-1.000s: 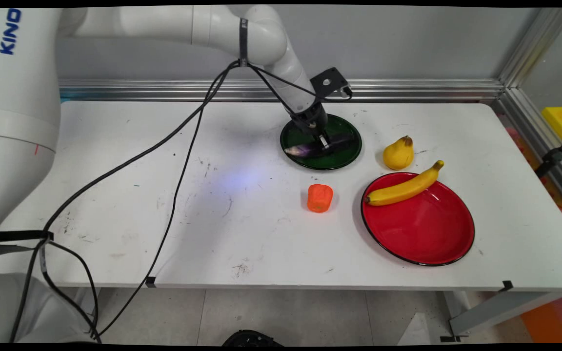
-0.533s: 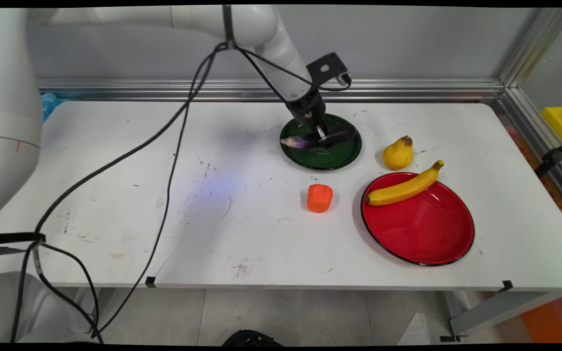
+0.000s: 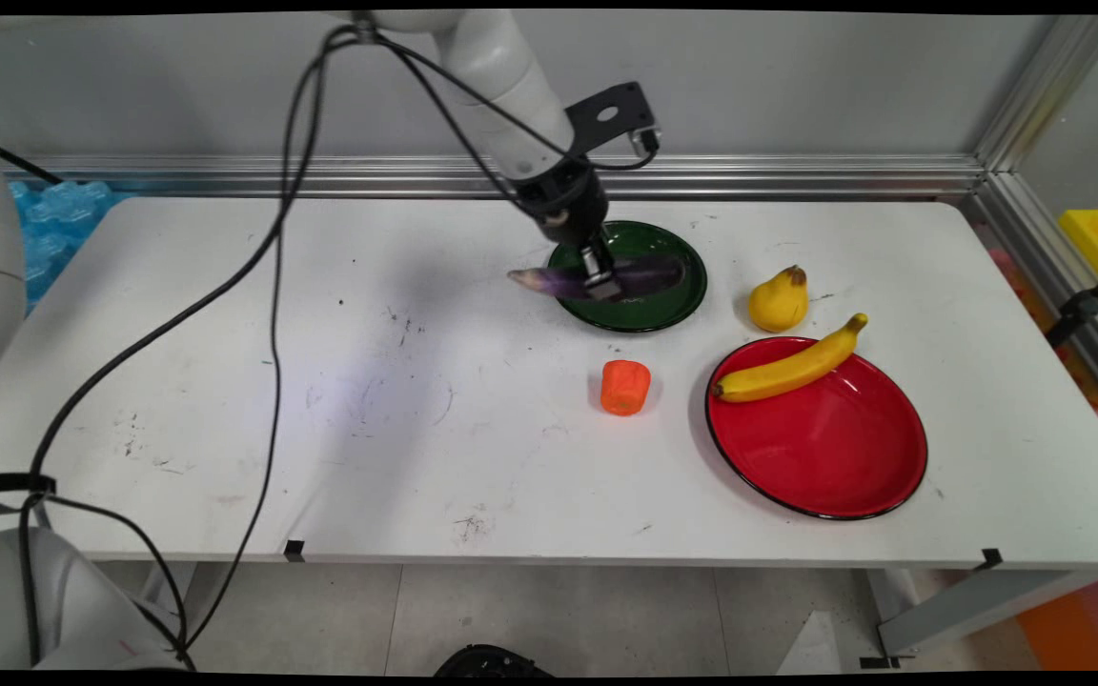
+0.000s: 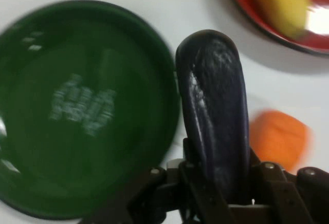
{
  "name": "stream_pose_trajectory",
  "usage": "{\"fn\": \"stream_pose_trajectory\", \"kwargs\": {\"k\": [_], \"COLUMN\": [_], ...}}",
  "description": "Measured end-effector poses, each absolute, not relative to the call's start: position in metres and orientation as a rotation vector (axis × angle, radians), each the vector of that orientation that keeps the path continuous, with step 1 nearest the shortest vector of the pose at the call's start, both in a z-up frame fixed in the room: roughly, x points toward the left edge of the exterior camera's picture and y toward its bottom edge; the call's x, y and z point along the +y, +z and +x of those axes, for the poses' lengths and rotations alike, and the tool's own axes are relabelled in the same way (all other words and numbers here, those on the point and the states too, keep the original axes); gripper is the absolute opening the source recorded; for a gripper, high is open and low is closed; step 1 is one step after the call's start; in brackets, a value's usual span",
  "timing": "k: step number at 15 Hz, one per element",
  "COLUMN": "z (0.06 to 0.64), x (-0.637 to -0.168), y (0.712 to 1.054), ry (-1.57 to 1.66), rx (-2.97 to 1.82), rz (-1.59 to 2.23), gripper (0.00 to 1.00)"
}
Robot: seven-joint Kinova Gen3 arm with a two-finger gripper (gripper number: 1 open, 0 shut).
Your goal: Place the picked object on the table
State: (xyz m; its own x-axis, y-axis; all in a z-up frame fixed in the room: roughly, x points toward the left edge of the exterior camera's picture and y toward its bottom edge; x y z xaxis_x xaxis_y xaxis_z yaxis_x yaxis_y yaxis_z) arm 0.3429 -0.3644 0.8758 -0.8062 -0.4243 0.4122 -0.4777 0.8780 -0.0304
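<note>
Purple eggplant (image 3: 597, 279) level, pale tip leftward

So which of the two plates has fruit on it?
The red plate: a banana lies across its far rim. The green plate sits bare under the held eggplant.

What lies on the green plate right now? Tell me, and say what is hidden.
Nothing rests on the green plate. The gripper holds the eggplant lifted over its left rim. The eggplant and gripper hide part of that rim.
</note>
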Motion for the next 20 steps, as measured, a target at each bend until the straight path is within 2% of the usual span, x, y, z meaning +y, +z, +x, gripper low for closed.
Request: {"fn": "stream_pose_trajectory", "kwargs": {"k": [4,9,13,20], "z": [0.342,0.332,0.318,0.287], "x": [-0.318,-0.285,-0.270,-0.268], "y": [0.889,0.883,0.863,0.802], "ry": [0.088,0.034,0.005,-0.030], "rx": [-2.701,-2.726,-2.734,-2.744], "rz": [0.507,0.406,0.358,0.335], "gripper": [0.00,0.00,0.00,0.00]}}
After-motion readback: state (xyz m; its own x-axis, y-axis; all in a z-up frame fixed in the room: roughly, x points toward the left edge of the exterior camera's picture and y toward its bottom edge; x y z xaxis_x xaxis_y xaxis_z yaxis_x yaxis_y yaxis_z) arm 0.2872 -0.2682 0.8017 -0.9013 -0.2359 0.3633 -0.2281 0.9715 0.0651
